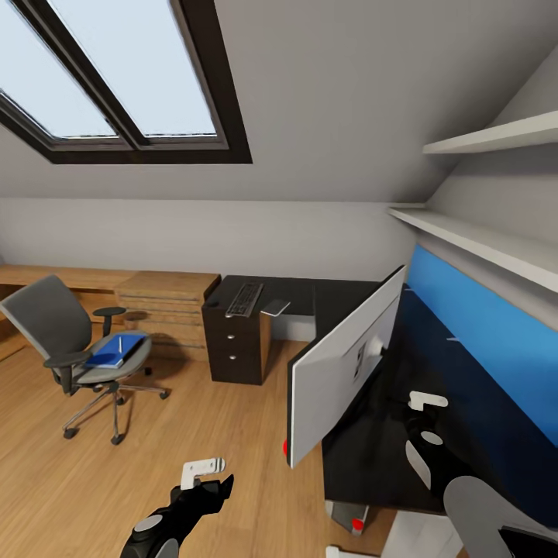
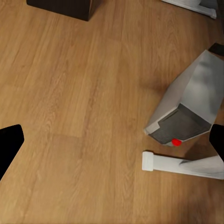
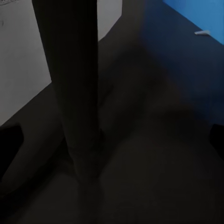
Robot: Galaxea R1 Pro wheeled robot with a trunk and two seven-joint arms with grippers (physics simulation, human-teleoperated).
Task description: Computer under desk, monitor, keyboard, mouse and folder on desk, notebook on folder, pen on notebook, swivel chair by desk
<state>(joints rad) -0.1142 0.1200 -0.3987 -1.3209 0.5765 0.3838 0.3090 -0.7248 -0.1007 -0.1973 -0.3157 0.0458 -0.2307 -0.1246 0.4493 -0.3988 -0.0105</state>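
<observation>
From the head camera I see the monitor (image 1: 345, 364) standing upright on the black desk (image 1: 372, 457) at my right, its pale back turned toward me and its screen facing away from the blue wall panel (image 1: 480, 318). Further along, where the desk turns the corner, the keyboard (image 1: 245, 299) lies flat on the top above a dark drawer unit (image 1: 236, 349), and just beside it a small grey thing that may be the mouse (image 1: 276, 308), though it is too small to be sure. The swivel chair (image 1: 70, 349) stands well apart from the desk on the wooden floor (image 1: 194, 434), near the wooden drawers (image 1: 167, 306); a blue folder (image 1: 116, 350) lies on its seat with what looks like a pen on top.

My left hand (image 1: 203, 474) hangs low over the floor, released, its dark fingers spread wide at the edges of the left wrist view. Below it in that view a grey box with a red dot (image 2: 189, 112) sits on the floor, likely the computer. My right hand (image 1: 425, 422) hovers over the desk just behind the monitor, fingers apart and grasping nothing; its wrist camera looks at the dark monitor stand (image 3: 70, 88) rising from the desk surface
</observation>
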